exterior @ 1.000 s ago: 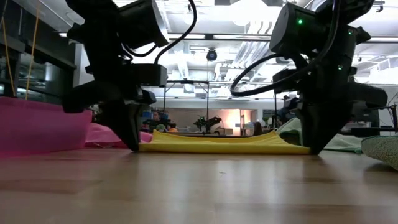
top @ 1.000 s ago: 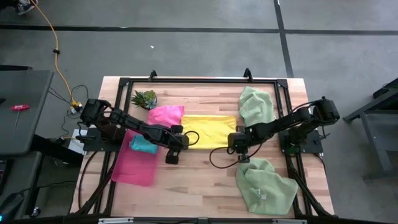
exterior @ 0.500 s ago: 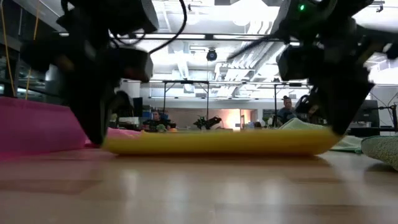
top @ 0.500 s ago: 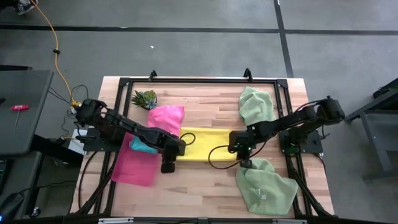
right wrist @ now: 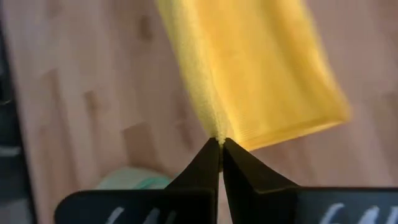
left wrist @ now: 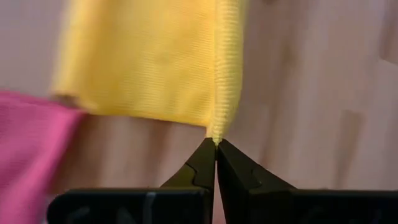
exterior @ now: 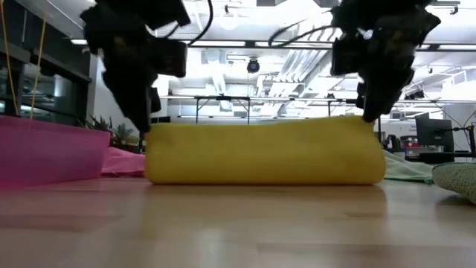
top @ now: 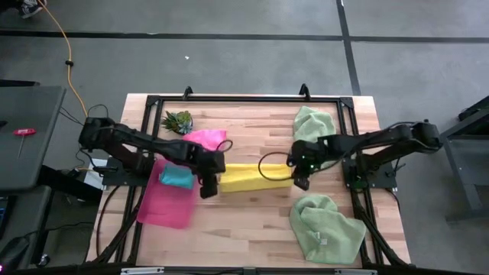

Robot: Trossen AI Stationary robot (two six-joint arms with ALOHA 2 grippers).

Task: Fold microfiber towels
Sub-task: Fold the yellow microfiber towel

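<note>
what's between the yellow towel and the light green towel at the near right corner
Bare wood: in the high view a strip of table separates the yellow towel from the pale green towel.

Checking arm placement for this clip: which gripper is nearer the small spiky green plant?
Left. The left gripper, shut on the yellow towel's left corner, is just right of and below the plant. The right gripper grips the towel's right corner.

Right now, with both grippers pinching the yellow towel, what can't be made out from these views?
- Yellow towel: how many layers it has; high view too small, wrist views blurred.
- Teal towel: partly hidden in high view by the left arm; low view blocked by pink tray.
- Left gripper and right gripper: fingertips hidden behind towel's top edge in low view.
- Near pale green towel: cut off by low view's edge.
</note>
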